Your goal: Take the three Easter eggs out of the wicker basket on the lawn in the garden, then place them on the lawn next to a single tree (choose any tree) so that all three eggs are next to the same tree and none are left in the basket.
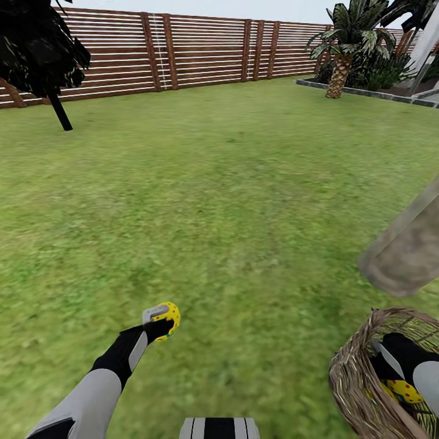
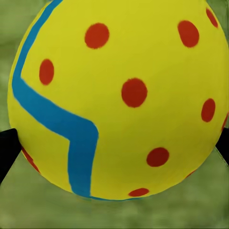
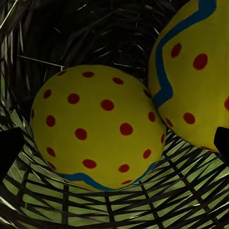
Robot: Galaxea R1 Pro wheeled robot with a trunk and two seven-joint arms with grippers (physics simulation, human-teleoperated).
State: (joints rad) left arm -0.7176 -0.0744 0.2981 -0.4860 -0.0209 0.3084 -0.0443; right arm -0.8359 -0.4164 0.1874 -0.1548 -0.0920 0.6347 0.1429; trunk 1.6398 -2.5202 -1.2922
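On the lawn (image 1: 231,183), low over the grass, my left gripper (image 1: 160,322) is shut on a yellow Easter egg (image 1: 168,317) with red dots and a blue zigzag band (image 2: 119,95); black fingertips (image 2: 6,149) press its sides. My right arm (image 1: 410,361) reaches down into the wicker basket (image 1: 353,372). Inside the basket, the right gripper (image 3: 114,145) is open around a dotted egg (image 3: 100,129) without touching it. A second egg (image 3: 195,81) leans against that one. The grey-brown trunk of a tree (image 1: 407,253) rises just behind the basket.
A brown slatted fence (image 1: 201,49) closes the far side. A dark narrow tree (image 1: 39,55) stands at the far left and a palm (image 1: 341,58) in a kerbed bed at the far right. Open grass stretches between them and me.
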